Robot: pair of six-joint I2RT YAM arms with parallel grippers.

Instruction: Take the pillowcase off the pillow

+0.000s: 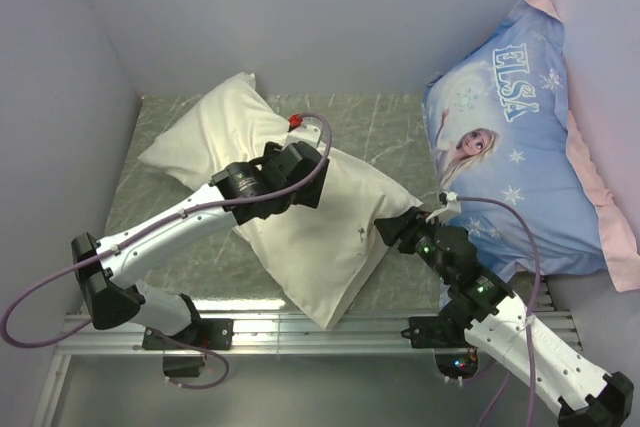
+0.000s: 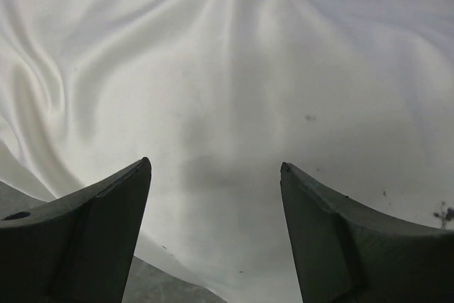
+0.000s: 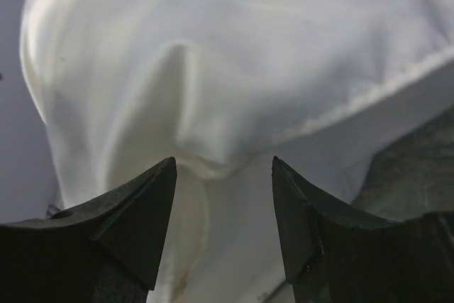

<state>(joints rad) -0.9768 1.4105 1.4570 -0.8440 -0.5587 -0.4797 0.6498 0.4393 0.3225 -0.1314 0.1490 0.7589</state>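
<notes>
The pillowcase (image 1: 215, 132) and pillow lie as one cream-white bundle, diagonal across the table. The upper-left part is creamier and wrinkled. The lower-right part (image 1: 330, 247) is smoother and whiter, and I cannot tell where the case ends. My left gripper (image 1: 313, 182) is open over the middle of the bundle; in the left wrist view wrinkled white fabric (image 2: 234, 69) fills the space beyond its spread gripper (image 2: 214, 164). My right gripper (image 1: 382, 232) is open at the bundle's right edge; in its wrist view a seamed fabric corner (image 3: 234, 69) sits just past the gripper (image 3: 223, 161).
A large blue "ELSA" printed pillow (image 1: 520, 167) with a pink edge leans at the right wall, close behind my right arm. Grey walls close in the left, back and right. The green marbled tabletop (image 1: 380, 127) shows behind the bundle. A metal rail (image 1: 300, 332) runs along the near edge.
</notes>
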